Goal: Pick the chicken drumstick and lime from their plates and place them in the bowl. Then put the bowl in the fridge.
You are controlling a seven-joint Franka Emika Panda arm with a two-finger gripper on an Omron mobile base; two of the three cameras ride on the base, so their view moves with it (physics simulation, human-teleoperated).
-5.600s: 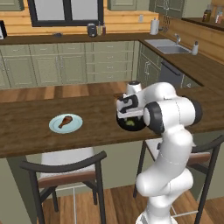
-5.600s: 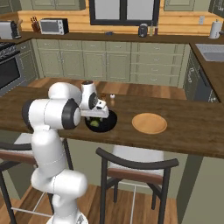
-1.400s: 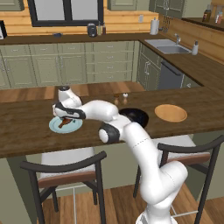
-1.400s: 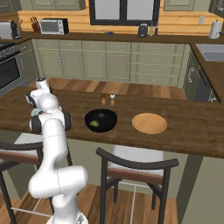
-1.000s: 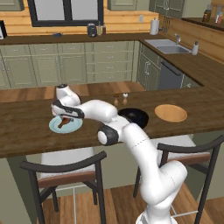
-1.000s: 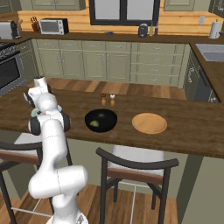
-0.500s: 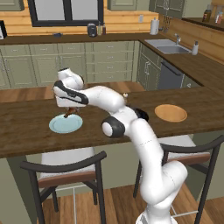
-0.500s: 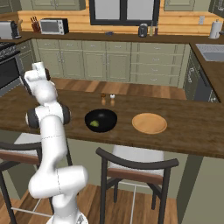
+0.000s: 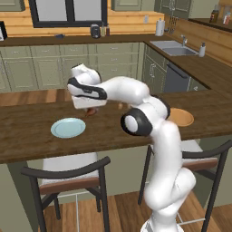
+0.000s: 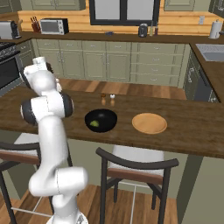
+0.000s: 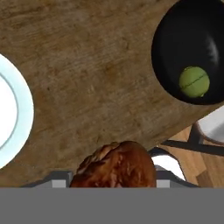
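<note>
Gripper [image 9: 92, 110] of mine hangs above the wooden counter [image 9: 27, 136], out at the end of my arm where it reaches left across the left base view, and it is closed around the chicken drumstick [image 11: 114, 168]. In the hand view the reddish-brown meat sits right between my finger tips at the bottom, lifted clear of the wood below it. From the left base view a bit of that brown meat [image 9: 92, 111] shows under my hand, just beyond the far right edge of the pale blue plate [image 9: 68, 128], which lies flat on the counter with nothing on it. The same plate shows as a pale curve at the left edge of the hand view [image 11: 19, 113]. The black bowl [image 11: 192, 52] sits on the counter to the right of my hand, near the counter's front edge, and the lime [image 11: 194, 82] rests inside it against the near wall. In the right base view the bowl [image 10: 100, 120] stands about mid-counter with the lime [image 10: 94, 124] low on its left side, and the orange-tan plate [image 10: 149, 123] lies just to its right, apart from it. Two small shakers [image 10: 107, 99] stand beyond the bowl, toward the far edge of the counter.
</note>
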